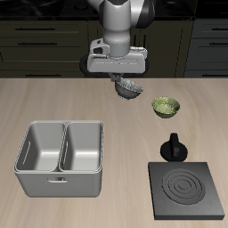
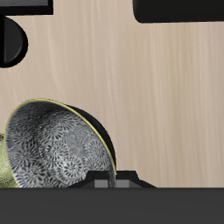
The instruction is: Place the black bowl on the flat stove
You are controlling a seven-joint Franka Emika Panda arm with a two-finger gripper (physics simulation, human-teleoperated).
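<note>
My gripper (image 1: pixel 126 80) is shut on the rim of the black bowl (image 1: pixel 130 87) and holds it tilted above the table, near the back middle. In the wrist view the bowl (image 2: pixel 54 150) shows its silvery speckled inside, with my gripper (image 2: pixel 112 180) closed on its rim. The flat stove (image 1: pixel 187 189), a dark slab with dark rings, lies at the table's front edge, well forward of the bowl. Its black knob (image 1: pixel 174 147) stands just behind the slab.
A yellow-green speckled bowl (image 1: pixel 166 107) sits on the table between my gripper and the stove; a sliver of it shows in the wrist view (image 2: pixel 4 171) behind the black bowl. A grey two-compartment metal tray (image 1: pixel 61 169) stands near the front edge.
</note>
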